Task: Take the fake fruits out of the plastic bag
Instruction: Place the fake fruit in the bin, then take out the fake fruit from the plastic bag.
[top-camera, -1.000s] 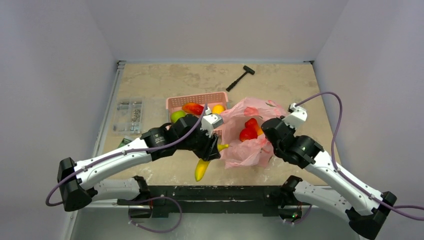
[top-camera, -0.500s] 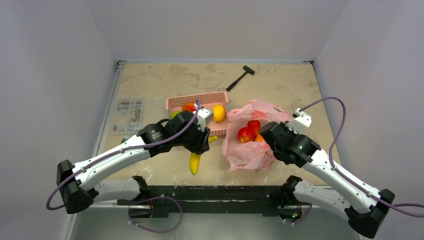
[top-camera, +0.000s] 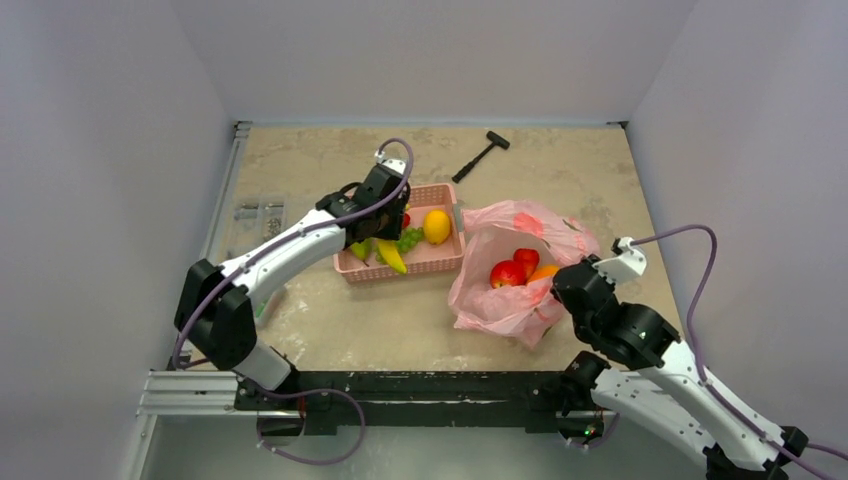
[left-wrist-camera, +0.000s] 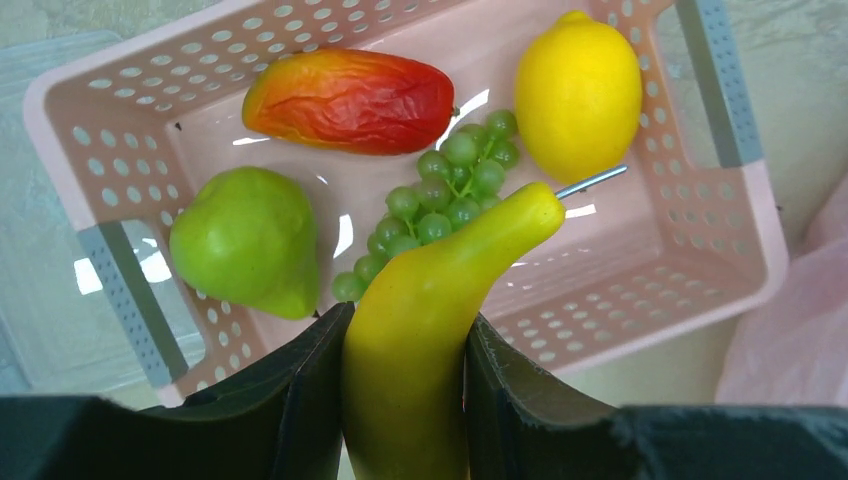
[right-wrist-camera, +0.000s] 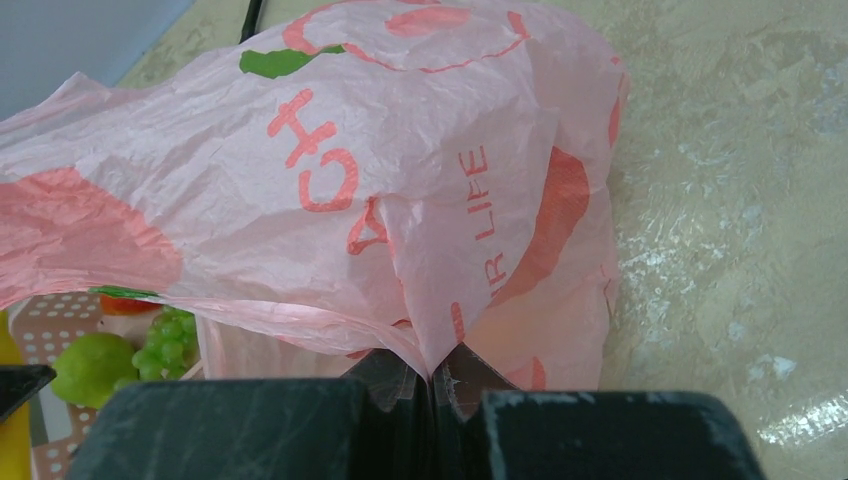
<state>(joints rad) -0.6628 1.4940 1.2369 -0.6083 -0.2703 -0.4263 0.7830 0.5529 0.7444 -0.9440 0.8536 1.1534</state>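
The left gripper (left-wrist-camera: 405, 335) clamps the banana (left-wrist-camera: 450, 265) over the basket (left-wrist-camera: 650, 300); the right gripper (right-wrist-camera: 432, 382) pinches the bag (right-wrist-camera: 400, 170), red fruits (top-camera: 508, 272) inside, near the table (top-camera: 400, 322) right edge.

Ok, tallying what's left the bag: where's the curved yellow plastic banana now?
The banana sits left of centre in the top view, clamped in the left gripper over the pink slotted basket, tip above the green grapes.
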